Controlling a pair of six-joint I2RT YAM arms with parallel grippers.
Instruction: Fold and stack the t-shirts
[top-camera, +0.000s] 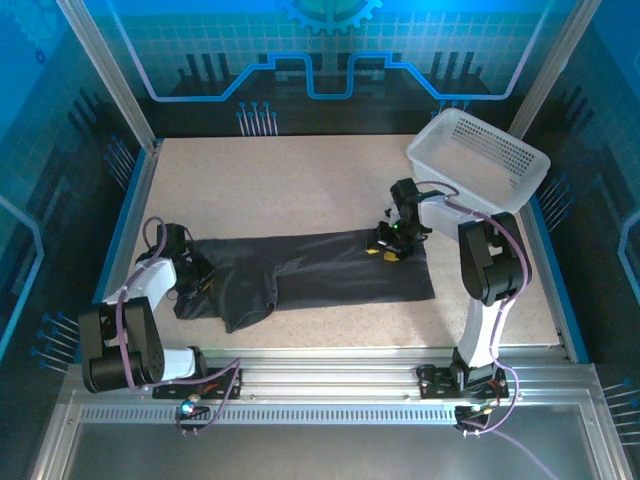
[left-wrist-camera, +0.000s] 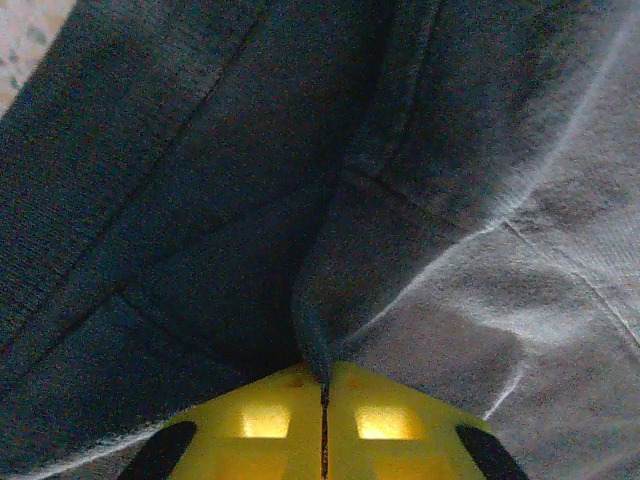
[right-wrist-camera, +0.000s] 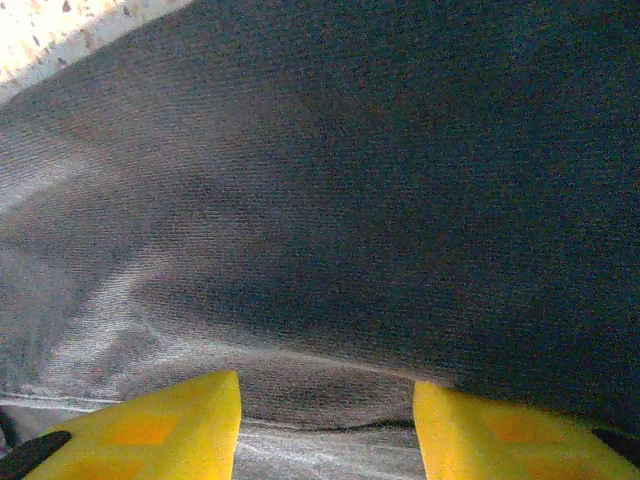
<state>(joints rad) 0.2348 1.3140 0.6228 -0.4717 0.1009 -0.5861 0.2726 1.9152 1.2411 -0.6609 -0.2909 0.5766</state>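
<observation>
From above, the t-shirt (top-camera: 310, 270) is lying stretched out across the middle of the table (top-camera: 300, 180), sleeve end to the left, hem to the right, with the white basket (top-camera: 480, 160) sitting at the far right corner. The left gripper (top-camera: 195, 270) is working at the sleeve end and the right gripper (top-camera: 388, 245) is sitting on the far hem corner. I'd say a fold is starting here. To do it well, both ends want to rise together and travel level, so the cloth is not dragging or bunching in the middle.

Over to the left wrist view: the yellow fingers (left-wrist-camera: 270, 420) are pressing tight together, pinching a ridge of dark cloth right at the tips. That looks like a firm bite.

Right wrist view now: its yellow fingers (right-wrist-camera: 170, 420) are standing apart, about halfway, with shirt fabric lying between them and not clamped. That side needs to close before any lift.
</observation>
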